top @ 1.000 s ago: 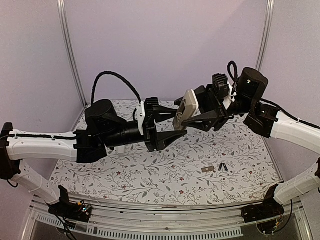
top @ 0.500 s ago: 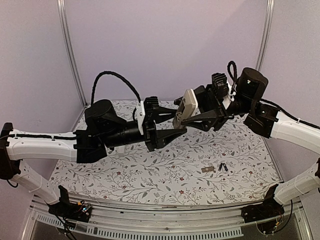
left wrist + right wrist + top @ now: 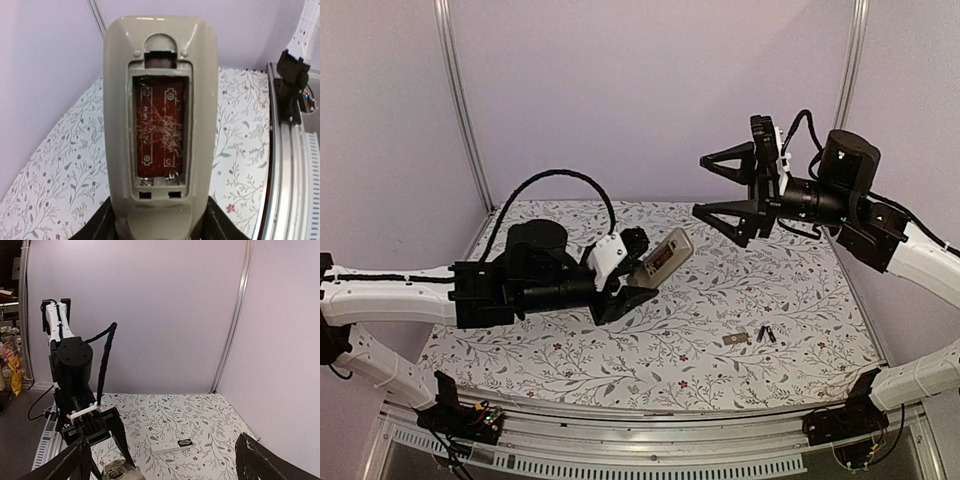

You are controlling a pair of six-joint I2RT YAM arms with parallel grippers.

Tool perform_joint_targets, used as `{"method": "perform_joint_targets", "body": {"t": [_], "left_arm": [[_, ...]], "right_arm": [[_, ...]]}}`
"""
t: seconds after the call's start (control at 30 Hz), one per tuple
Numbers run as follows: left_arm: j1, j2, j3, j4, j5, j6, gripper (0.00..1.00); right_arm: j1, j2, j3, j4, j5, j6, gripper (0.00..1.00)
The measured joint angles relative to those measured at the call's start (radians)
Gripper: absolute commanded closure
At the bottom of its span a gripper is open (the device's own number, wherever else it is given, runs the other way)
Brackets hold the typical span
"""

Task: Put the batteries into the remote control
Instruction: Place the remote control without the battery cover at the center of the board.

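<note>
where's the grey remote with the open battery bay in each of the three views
Top external: the grey remote sits near the centre, tilted, gripped by the left claw.
Left wrist: it fills the middle, with its battery bay open, empty and facing the camera.
Right wrist: only its end shows at the bottom edge, left of centre.
Shared landmark: the floral table cover.

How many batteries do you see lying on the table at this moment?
2: one battery and another battery lie side by side on the table, toward its right front, just right of a small grey piece. More may be out of sight.
</note>
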Motion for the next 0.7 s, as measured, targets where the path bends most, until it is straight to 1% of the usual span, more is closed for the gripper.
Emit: {"method": "perform_joint_targets", "body": {"t": [0.13, 0.23, 0.33, 0.53, 0.7], "left_arm": [[0.0, 0.069, 0.001, -0.201, -0.018, 0.006, 1.0], [0.0, 0.151, 0.006, -0.324, -0.003, 0.027, 1.0], [0.0, 0.237, 0.02, -0.412, 0.007, 0.059, 1.0], [-0.009, 0.412, 0.113, -0.511, 0.004, 0.116, 1.0], [-0.037, 0.512, 0.196, -0.559, -0.028, 0.153, 1.0]], "right_arm": [[-0.026, -0.014, 0.033, -0.092, 0.161, 0.064, 0.01], [-0.042, 0.002, 0.072, -0.196, 0.304, 0.124, 0.01], [-0.051, 0.03, 0.089, -0.283, 0.429, 0.181, 0.01], [-0.058, 0.097, 0.089, -0.453, 0.615, 0.27, 0.01], [-0.098, 0.155, 0.098, -0.586, 0.687, 0.341, 0.05]]}}
